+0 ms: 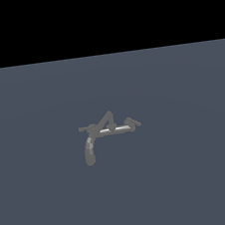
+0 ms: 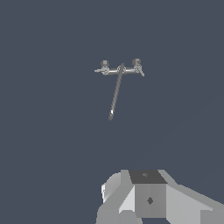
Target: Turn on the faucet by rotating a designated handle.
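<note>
The faucet (image 1: 100,133) is a small dull-grey fixture on the blue-grey floor. Its thick curved spout (image 1: 89,152) bends toward the exterior view's lower left. A shiny crossbar (image 1: 116,129) runs toward the exterior view's right. One handle (image 1: 83,129) is a short straight stub at the crossbar's left end. The spout's peak-shaped bend rises from the crossbar's middle, and a second, angled handle stands at the right end. The wrist view shows the faucet (image 2: 119,74) from above, far off, with the stub (image 2: 98,70) on one end. Only the gripper's grey-white body (image 2: 148,199) shows there; its fingers are hidden. The arm is out of the exterior view.
Plain blue-grey floor (image 1: 193,174) surrounds the faucet on all sides. A black band fills the top of the exterior view.
</note>
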{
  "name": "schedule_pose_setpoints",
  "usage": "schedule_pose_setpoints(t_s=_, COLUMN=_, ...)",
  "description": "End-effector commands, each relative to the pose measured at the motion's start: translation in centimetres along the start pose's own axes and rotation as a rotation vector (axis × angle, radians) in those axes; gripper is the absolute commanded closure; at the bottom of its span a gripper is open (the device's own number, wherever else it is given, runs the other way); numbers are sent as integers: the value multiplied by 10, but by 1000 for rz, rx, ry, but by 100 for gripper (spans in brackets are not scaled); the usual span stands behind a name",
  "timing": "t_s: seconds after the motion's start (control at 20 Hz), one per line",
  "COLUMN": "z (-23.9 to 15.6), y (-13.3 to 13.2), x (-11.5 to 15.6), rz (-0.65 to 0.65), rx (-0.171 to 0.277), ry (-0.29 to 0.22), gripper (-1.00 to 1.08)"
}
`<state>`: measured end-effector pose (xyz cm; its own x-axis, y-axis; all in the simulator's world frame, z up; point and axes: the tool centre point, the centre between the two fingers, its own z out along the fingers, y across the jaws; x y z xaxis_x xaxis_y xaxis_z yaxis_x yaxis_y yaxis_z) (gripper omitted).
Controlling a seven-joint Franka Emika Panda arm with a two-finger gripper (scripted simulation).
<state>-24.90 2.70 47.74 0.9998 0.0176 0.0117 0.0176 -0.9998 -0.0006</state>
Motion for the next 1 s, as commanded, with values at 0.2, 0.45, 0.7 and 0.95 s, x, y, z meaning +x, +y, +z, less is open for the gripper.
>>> schedule_pose_setpoints(t_s=0.2, z=28, y=-16, x=10, rz=90, rx=0, ry=-1, gripper=108)
schedule_pose_setpoints(t_s=0.45, z=59, y=-32, x=24, rz=191, rx=0, ry=-2, gripper=108)
schedule_pose_setpoints(t_s=0.7, z=93, y=-49, x=41, rz=302, rx=0, ry=-3, gripper=108)
schedule_pose_setpoints(t_s=0.95, z=127, y=-64, x=60, rz=412, rx=0, ry=-4, gripper=108)
